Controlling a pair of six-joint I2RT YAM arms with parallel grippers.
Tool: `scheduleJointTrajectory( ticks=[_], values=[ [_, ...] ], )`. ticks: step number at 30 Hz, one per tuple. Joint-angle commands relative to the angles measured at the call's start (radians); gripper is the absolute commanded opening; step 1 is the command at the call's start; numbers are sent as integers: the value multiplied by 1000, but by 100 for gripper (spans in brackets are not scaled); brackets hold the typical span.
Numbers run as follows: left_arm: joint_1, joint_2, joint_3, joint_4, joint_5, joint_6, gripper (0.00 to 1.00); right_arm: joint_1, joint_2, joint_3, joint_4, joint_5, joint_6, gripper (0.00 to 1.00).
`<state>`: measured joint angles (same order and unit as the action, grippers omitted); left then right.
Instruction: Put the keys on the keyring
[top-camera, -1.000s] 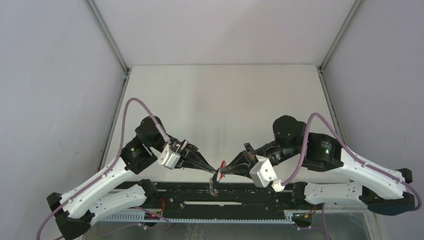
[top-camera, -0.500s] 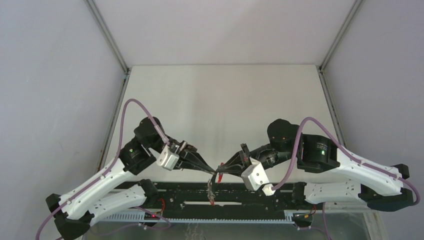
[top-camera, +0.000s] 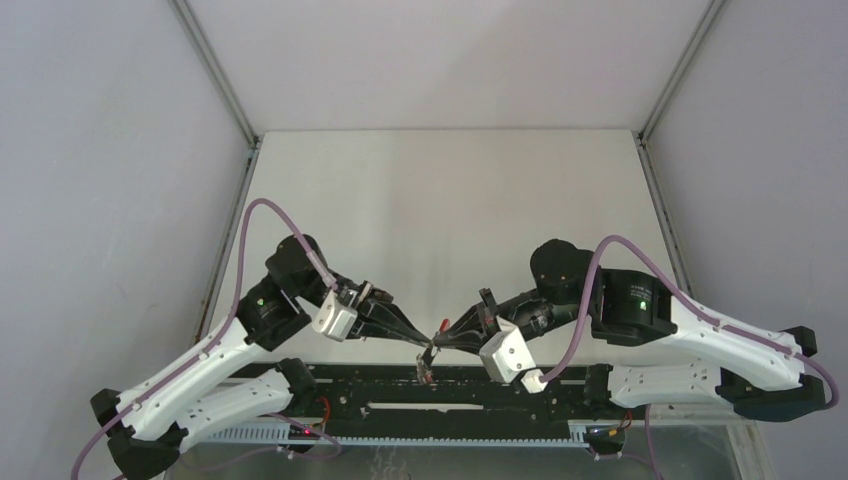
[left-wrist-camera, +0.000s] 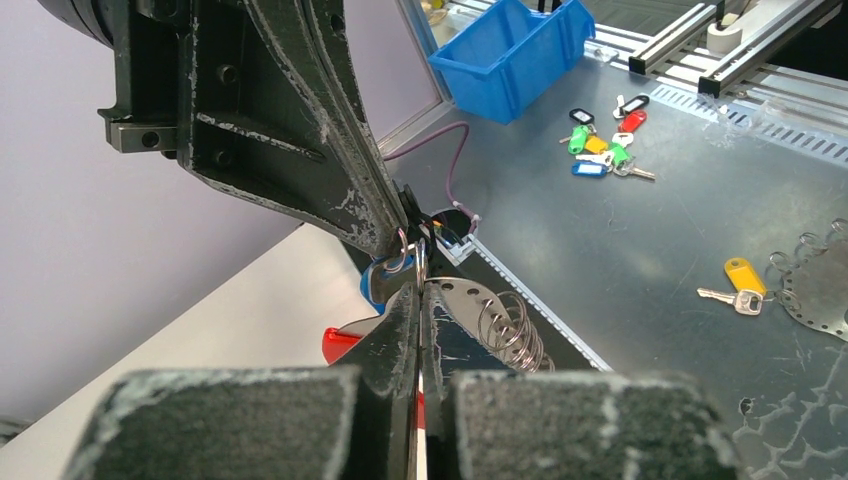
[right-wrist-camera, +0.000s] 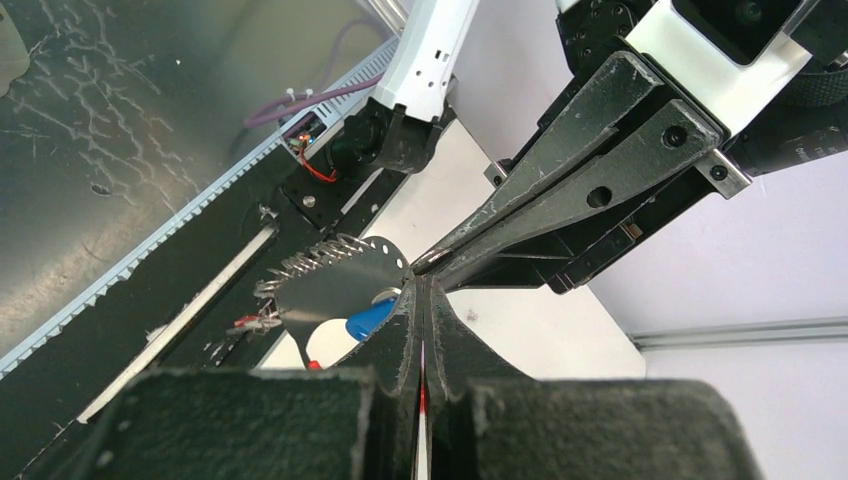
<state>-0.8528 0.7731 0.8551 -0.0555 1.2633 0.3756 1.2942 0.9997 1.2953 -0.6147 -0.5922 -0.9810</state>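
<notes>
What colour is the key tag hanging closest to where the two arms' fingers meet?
Blue. The key tag shows clearest in the right wrist view.

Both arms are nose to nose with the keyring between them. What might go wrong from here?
The keyring hangs from just the tips where the shut left gripper and right gripper meet; a slip would likely drop it onto the black rail below, awkward to retrieve. The fingers look touching, so pushing them together may twist the rings or knock the blue-tagged key loose.
</notes>
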Motion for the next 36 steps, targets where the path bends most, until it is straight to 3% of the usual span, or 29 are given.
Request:
scheduleJointTrajectory(
  ticks=[1, 36],
  values=[
    [-6, -11, 39, 16, -7, 19, 0, 15, 3, 32, 4, -8, -8, 0],
    [-6, -14, 19, 10, -30, 26, 0, 16, 19, 30, 69, -21, 19, 0]
  ],
)
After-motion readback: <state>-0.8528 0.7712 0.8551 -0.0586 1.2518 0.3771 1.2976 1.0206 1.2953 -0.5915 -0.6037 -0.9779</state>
